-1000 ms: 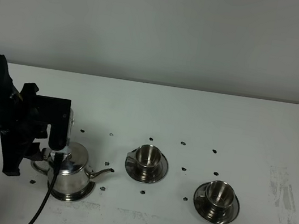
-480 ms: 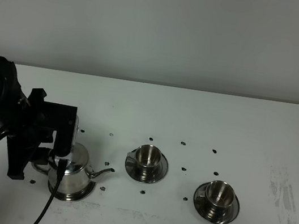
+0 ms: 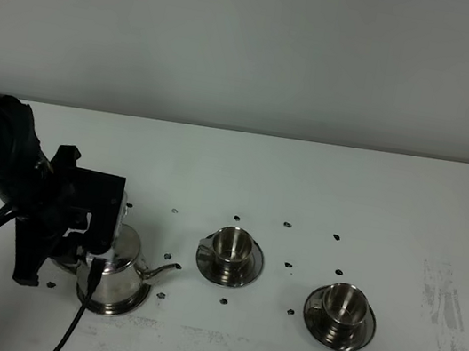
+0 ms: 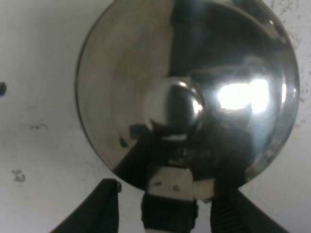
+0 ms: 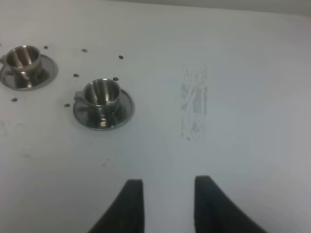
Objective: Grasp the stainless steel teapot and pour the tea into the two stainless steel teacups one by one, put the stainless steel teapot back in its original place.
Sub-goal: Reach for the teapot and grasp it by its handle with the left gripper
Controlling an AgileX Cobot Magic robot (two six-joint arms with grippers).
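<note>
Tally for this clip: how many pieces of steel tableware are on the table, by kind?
Teapot: 1
Teacups: 2
Saucers: 2, one under each cup
Total: 5

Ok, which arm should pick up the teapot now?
Left. The left gripper hangs right over the stainless steel teapot, its fingers either side of the handle, while the right gripper sits far off, past both teacups, over the table.
</note>
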